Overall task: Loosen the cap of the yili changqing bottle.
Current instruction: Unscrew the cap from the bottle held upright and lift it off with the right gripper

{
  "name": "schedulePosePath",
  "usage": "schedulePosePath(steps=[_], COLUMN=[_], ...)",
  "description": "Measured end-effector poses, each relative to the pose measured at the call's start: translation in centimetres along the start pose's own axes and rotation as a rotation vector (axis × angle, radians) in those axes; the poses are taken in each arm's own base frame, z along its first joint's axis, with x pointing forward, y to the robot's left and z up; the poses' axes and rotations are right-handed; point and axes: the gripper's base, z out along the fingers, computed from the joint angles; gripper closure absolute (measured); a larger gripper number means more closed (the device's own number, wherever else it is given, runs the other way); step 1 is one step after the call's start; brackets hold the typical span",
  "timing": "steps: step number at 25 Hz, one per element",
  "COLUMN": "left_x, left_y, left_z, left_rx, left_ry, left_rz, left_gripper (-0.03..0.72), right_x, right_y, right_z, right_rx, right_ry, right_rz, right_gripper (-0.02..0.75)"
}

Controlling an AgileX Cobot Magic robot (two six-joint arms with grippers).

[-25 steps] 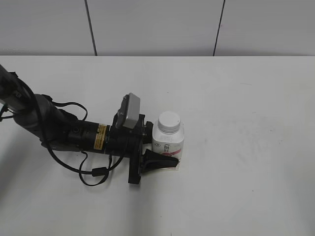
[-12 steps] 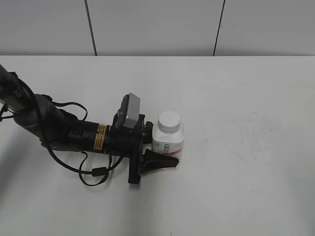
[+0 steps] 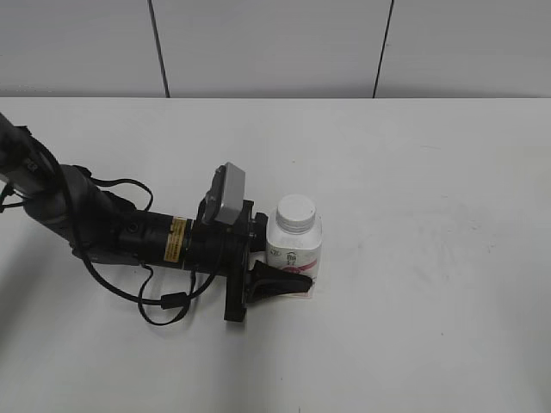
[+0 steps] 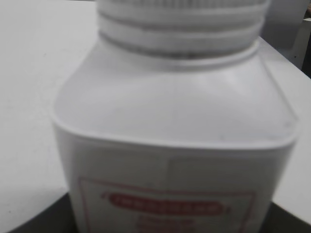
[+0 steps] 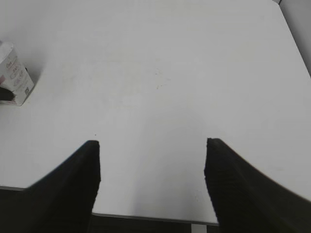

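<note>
On the left of the white table [image 3: 448,172], the left arm is seen lying low along the surface, its left gripper [image 3: 280,258] brought up against the base of the yili changqing bottle [image 3: 294,249]. One dark finger [image 3: 280,284] is seen pressed along the near side of the bottle; the opposite finger is hidden behind the body, so full closure cannot be confirmed from the exterior view. In the left wrist view the bottle [image 4: 175,160] fills the frame, with dark finger edges at the lower corners, which suggests that the body is clamped. The bottle is noted standing upright near the middle of the table, with the cap [image 3: 295,212] seated on the neck and untouched. To the right, the right gripper [image 5: 151,165] is recorded only in its own wrist view: its fingers are spread apart with nothing between them, and it is held well away from the bottle [image 5: 13,75], which shows at the far left edge.

The step in hand is judged to be the bracing of the bottle. The next move is judged to require that the right gripper be carried over the cap, lowered around its ribbed rim, closed and turned, while the body is kept from rotating.
</note>
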Motion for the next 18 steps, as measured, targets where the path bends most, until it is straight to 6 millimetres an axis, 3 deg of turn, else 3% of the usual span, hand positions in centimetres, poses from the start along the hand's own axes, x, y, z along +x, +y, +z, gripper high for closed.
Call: schedulePosePath(steps=[4, 9, 18], left_x=[0.0, 0.0, 0.0], left_y=[0.0, 0.0, 0.0], left_z=[0.0, 0.0, 0.0], left_rx=[0.000, 0.000, 0.000], left_ry=[0.001, 0.001, 0.000], left_rz=[-0.001, -0.001, -0.001], left_gripper=[0.293, 0.293, 0.293], right_x=[-0.7, -3.3, -7.7], right_y=[0.1, -0.3, -1.7], right_z=[-0.1, 1.1, 5.9], right_rx=[-0.027, -0.062, -0.092], right_ry=[0.000, 0.101, 0.394], right_rz=[0.066, 0.125, 0.239], right_gripper=[0.204, 0.204, 0.204])
